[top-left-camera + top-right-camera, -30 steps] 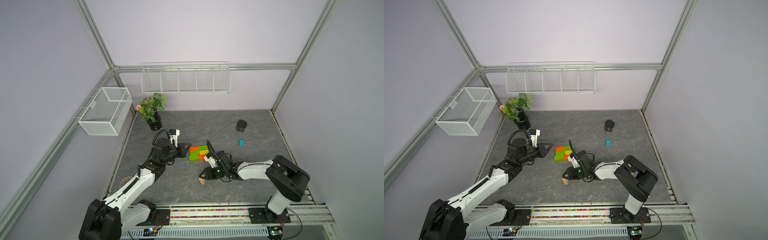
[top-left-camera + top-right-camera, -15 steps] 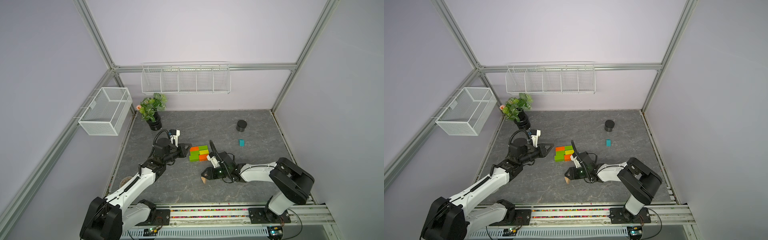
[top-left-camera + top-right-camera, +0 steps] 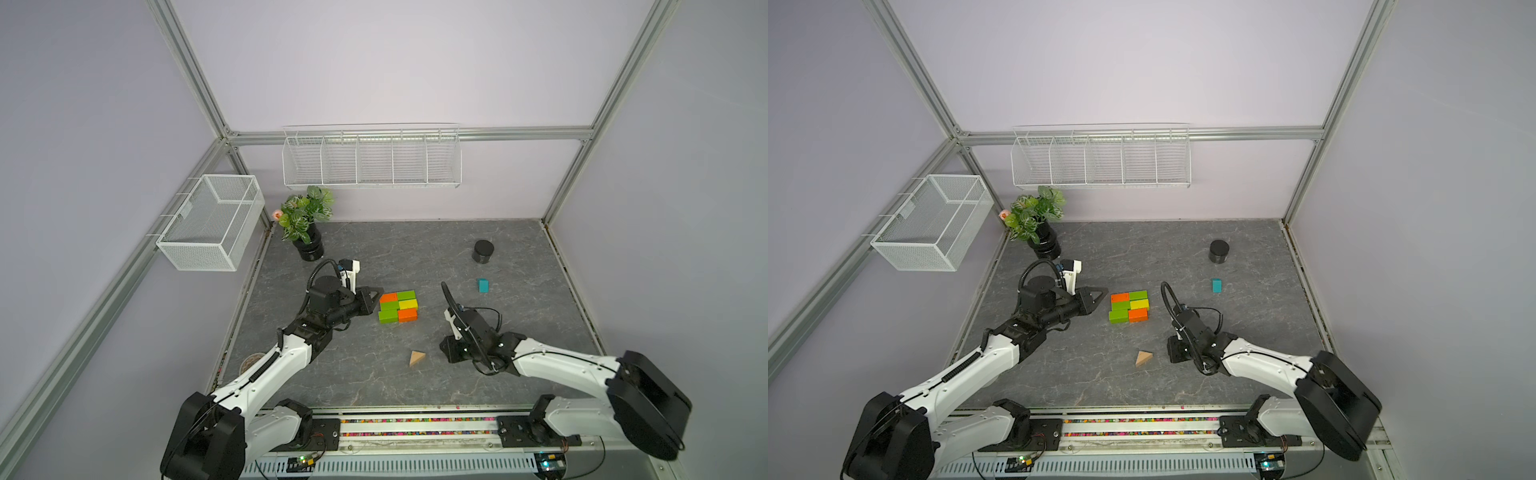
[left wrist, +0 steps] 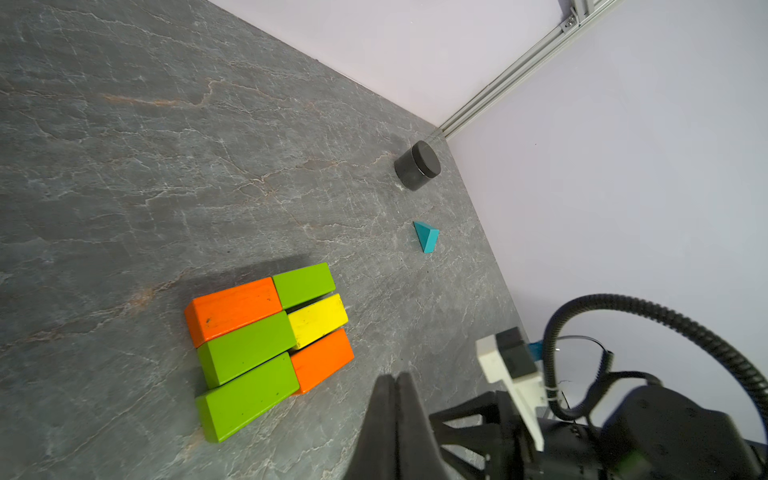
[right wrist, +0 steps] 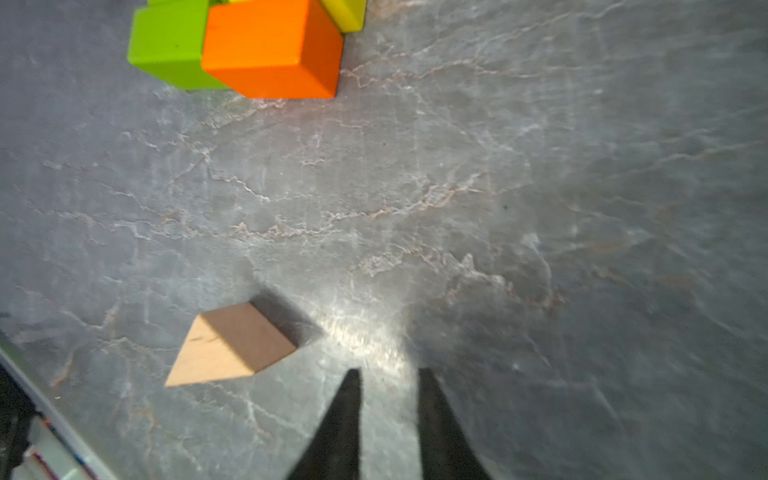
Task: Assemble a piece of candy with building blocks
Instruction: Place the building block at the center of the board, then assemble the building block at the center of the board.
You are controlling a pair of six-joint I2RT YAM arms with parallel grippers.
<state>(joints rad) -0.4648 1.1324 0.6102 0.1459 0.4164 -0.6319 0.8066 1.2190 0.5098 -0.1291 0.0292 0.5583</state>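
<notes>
In a top view, the tan triangle [image 3: 417, 358] is seen on the table [image 3: 374, 249] at nine o'clock of the right hand [image 3: 448, 352], just beside it. That hand is slightly parted and empty. The left hand [image 3: 377, 291], clenched on nothing, is placed farther off, near the brick rectangle [image 3: 398, 306].

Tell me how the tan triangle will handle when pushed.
The tan triangle shows bare wood grain: probably stiff and light. Resting on a flat face, it should slide, not roll. Sloped sides may slip from a pinch.
</notes>
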